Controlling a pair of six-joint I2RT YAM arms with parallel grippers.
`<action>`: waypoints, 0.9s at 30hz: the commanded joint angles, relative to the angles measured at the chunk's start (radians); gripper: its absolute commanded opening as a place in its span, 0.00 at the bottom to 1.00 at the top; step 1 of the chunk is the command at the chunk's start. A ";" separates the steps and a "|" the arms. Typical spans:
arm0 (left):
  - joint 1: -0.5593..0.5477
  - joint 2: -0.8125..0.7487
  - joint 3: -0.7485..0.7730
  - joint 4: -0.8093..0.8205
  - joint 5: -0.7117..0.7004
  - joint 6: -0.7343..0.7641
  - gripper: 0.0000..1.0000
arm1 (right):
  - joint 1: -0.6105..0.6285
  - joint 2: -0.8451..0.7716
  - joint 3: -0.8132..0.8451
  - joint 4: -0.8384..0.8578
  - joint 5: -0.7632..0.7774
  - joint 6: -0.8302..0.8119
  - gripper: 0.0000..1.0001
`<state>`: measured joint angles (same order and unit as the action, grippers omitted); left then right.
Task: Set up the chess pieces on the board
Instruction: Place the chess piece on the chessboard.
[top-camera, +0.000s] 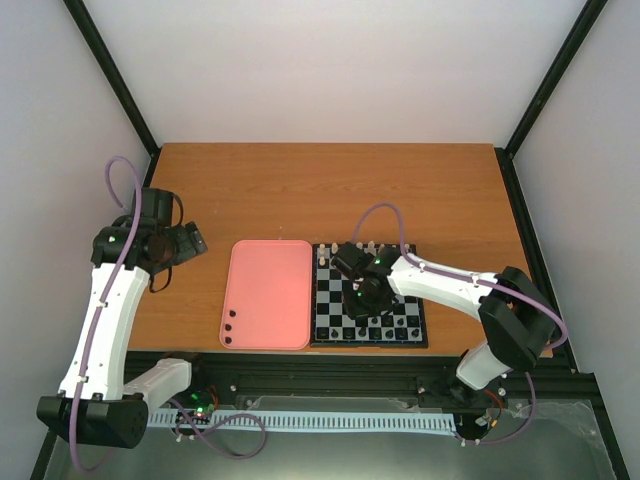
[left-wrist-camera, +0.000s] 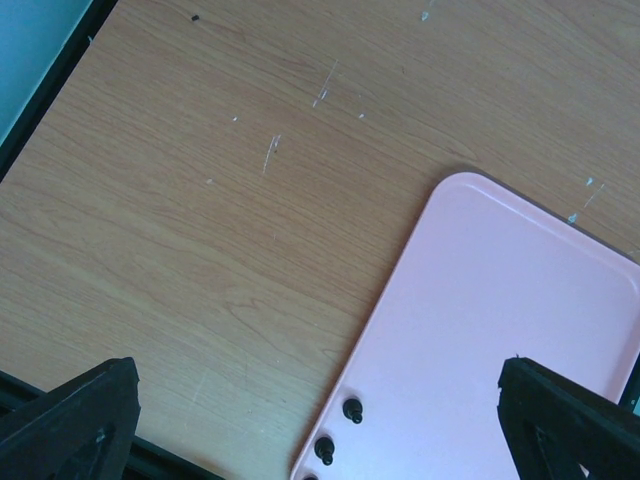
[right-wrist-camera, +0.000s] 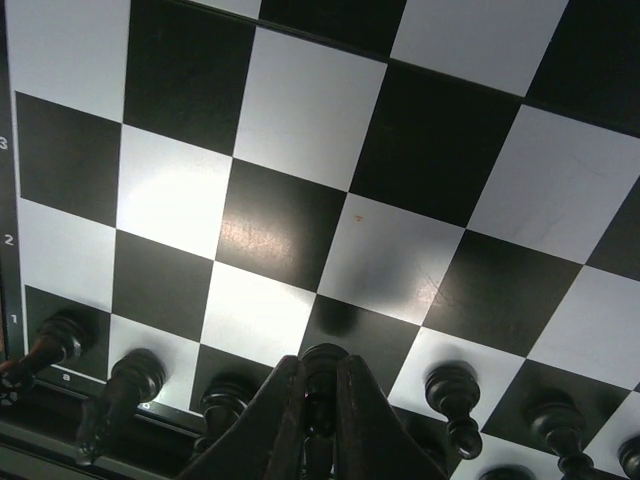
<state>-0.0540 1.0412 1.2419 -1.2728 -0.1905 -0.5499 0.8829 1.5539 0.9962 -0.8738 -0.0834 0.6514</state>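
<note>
The black-and-white board (top-camera: 325, 300) lies right of centre, with black pieces along its near rows and cream pieces at its far edge. My right gripper (top-camera: 362, 297) hovers over the board's near middle, shut on a black chess piece (right-wrist-camera: 322, 362) held just above a dark square of the board (right-wrist-camera: 300, 130). Other black pieces (right-wrist-camera: 452, 392) stand in the near rows around it. Three black pieces (top-camera: 229, 327) remain in the pink tray's near-left corner; two of these black pieces (left-wrist-camera: 351, 410) show in the left wrist view. My left gripper (top-camera: 192, 240) is open and empty, left of the tray.
The pink tray (top-camera: 270, 290) lies just left of the board and touches it; the pink tray (left-wrist-camera: 500, 320) fills the right of the left wrist view. Black frame rails run along the table's near edge and sides.
</note>
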 joint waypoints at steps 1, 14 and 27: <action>0.004 0.001 -0.004 0.019 0.007 0.002 1.00 | -0.009 -0.003 -0.028 0.006 0.010 -0.005 0.09; 0.005 -0.003 -0.016 0.021 0.009 -0.002 1.00 | -0.017 0.020 -0.039 0.025 -0.002 -0.018 0.10; 0.004 -0.003 -0.026 0.027 0.011 -0.001 1.00 | -0.016 0.026 -0.035 0.020 -0.011 -0.028 0.18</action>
<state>-0.0540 1.0439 1.2163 -1.2705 -0.1860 -0.5503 0.8757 1.5776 0.9619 -0.8619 -0.0978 0.6296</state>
